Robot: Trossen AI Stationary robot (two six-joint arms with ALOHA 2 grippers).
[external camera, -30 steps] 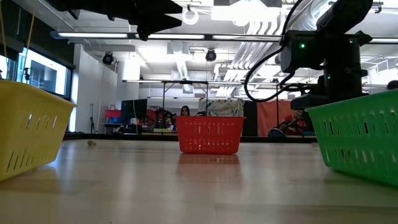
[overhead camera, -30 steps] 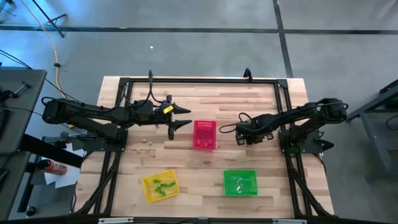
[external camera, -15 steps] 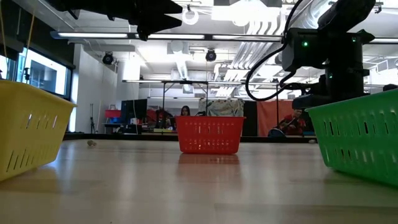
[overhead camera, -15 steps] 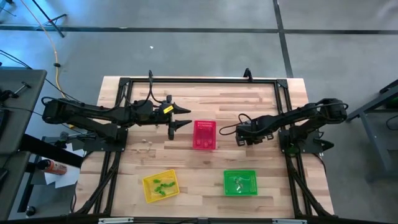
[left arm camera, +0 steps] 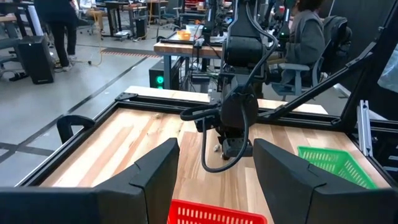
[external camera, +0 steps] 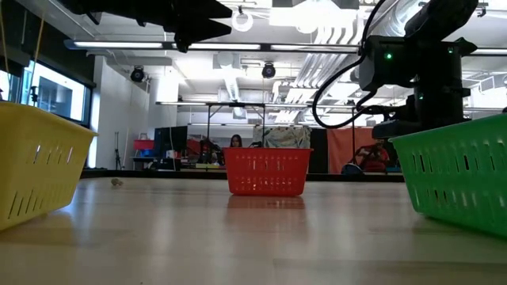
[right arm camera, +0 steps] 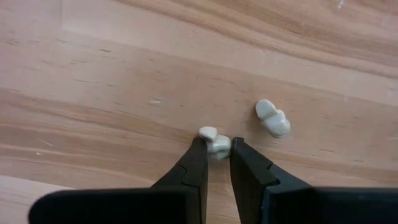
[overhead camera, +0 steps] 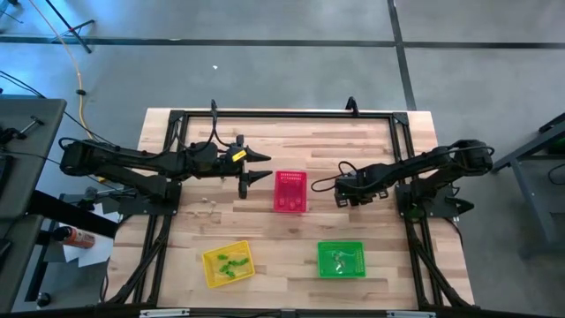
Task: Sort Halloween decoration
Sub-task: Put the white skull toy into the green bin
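Note:
My right gripper (right arm camera: 216, 149) points straight down at the wood table, right of the red basket (overhead camera: 290, 192), shut on a pale whitish trinket (right arm camera: 213, 138). A second pale trinket (right arm camera: 272, 118) lies flat on the table just beside it. A few more pale trinkets (overhead camera: 209, 205) lie on the table left of the red basket. Green trinkets lie in the yellow basket (overhead camera: 228, 263) and pale ones in the green basket (overhead camera: 341, 259). My left gripper (overhead camera: 256, 168) hovers open above the table, left of the red basket, holding nothing. My right gripper pinches the pale trinket between its two fingertips (right arm camera: 199, 152), coming from above and pointing down. The fingers close on the trinket's one end (right arm camera: 221, 145); its other lobe (right arm camera: 207, 132) sticks out past the tips. The trinket sits down at the table top.
The red basket stands mid-table between the two arms. The yellow basket and the green basket (external camera: 459, 178) stand near the front edge. A black frame (overhead camera: 282, 113) runs around the table. Bare wood lies between the baskets.

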